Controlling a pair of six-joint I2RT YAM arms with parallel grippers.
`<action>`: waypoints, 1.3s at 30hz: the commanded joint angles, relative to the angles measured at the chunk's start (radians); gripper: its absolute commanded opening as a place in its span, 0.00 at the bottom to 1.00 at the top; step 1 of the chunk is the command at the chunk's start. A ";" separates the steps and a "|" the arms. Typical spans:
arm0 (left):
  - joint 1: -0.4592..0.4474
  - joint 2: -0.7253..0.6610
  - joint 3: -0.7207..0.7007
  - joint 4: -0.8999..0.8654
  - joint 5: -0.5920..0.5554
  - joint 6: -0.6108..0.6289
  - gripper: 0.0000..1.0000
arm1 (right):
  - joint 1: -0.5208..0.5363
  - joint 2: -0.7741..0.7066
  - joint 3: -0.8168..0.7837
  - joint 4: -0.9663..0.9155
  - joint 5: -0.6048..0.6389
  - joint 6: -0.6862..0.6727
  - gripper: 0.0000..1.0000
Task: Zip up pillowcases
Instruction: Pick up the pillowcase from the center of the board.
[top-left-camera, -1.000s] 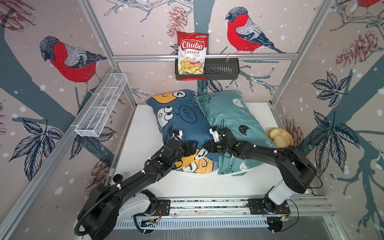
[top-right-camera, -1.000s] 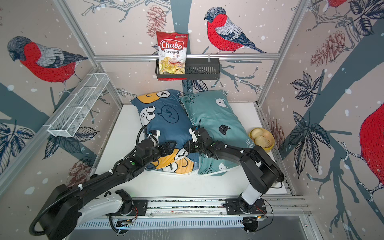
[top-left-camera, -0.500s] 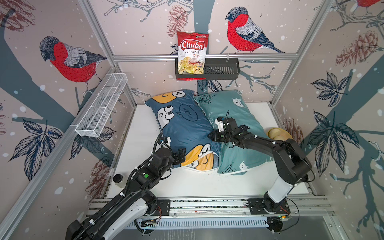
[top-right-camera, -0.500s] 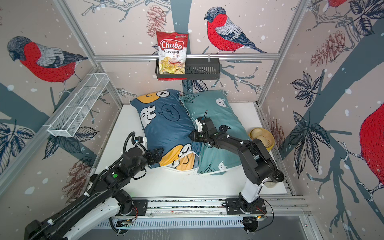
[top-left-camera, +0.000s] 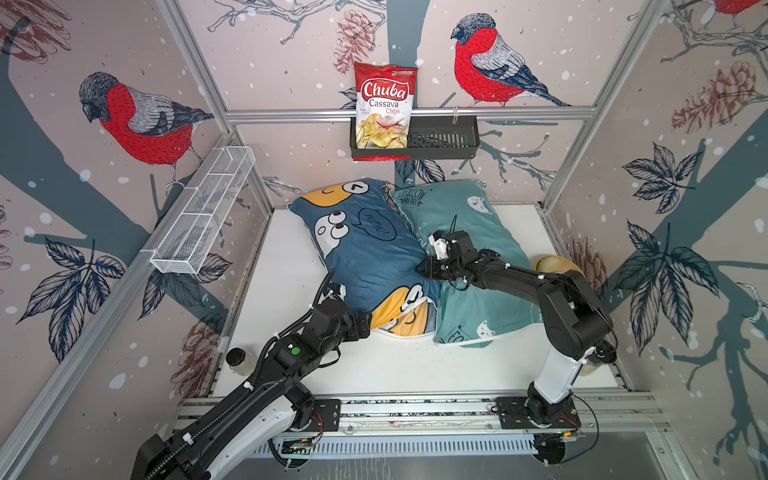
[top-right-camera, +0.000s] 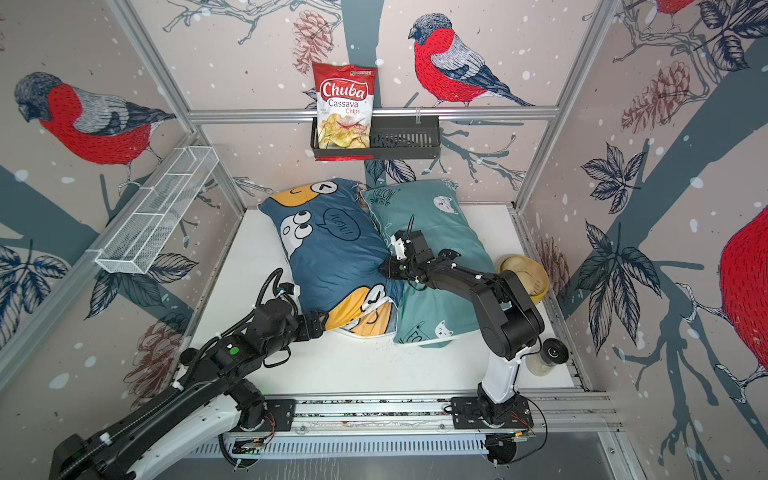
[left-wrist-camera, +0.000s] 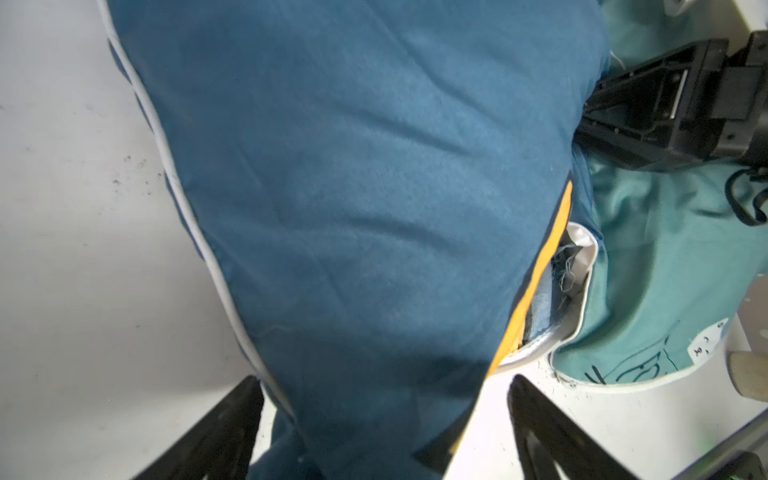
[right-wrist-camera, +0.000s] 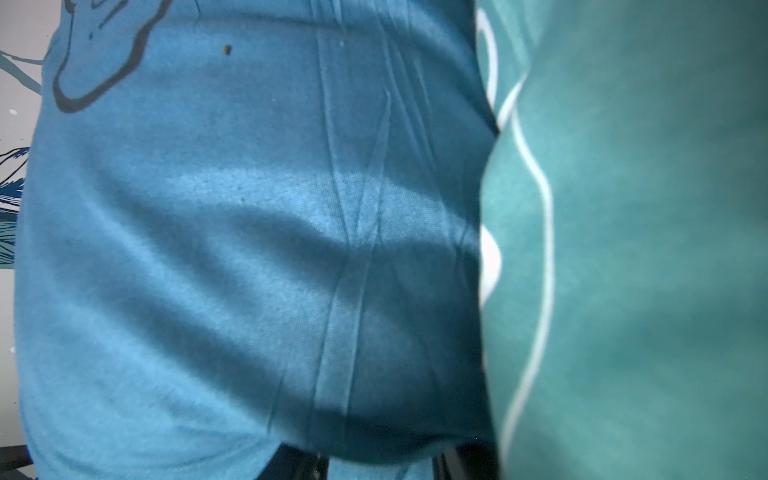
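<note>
**Left wrist view: spread fingers flank the blue pillow's near corner**

Left wrist view shows the two black fingers (left-wrist-camera: 232, 419) of the left gripper (left-wrist-camera: 384, 380) standing wide apart. The near corner of the dark blue stuffed fabric pillow with orange and white cartoon faces (left-wrist-camera: 353, 208) lies between them, and neither finger is seen pinching it. Beside the orange patch the cover's edge gapes, showing pale lining and loose threads.

In both top views the blue pillow (top-left-camera: 365, 257) (top-right-camera: 332, 257) lies on the white tabletop (top-left-camera: 291, 266), on the robot's left. Its long side is pressed against the teal stuffed fabric pillow with cat faces (top-left-camera: 482, 311) (top-right-camera: 436, 307) on the right. Both pillows run from the middle of the tabletop to the back wall. The left gripper (top-left-camera: 362, 326) (top-right-camera: 318, 323) sits at the blue pillow's near left corner.

The right gripper (top-left-camera: 424, 269) (top-right-camera: 386, 268) reaches across the teal pillow, and its tip is buried in the crease where the two pillows meet. The right wrist view is filled by blue fabric (right-wrist-camera: 208, 249) and teal fabric (right-wrist-camera: 665, 249) pressed close to the lens. I cannot tell how far these fingers are parted, or whether they hold anything.

A pale wooden bowl (top-left-camera: 552, 264) sits on the tabletop just right of the teal pillow.
</note>
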 joint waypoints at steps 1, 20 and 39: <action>-0.007 -0.001 -0.004 -0.013 0.049 -0.011 0.92 | -0.013 0.008 0.009 0.024 0.078 -0.030 0.40; -0.083 0.135 0.055 -0.098 0.022 -0.020 0.81 | -0.016 0.024 0.038 0.005 0.074 -0.040 0.43; -0.085 0.059 -0.012 0.167 0.163 -0.152 0.15 | 0.026 -0.232 -0.060 -0.063 0.040 -0.080 0.54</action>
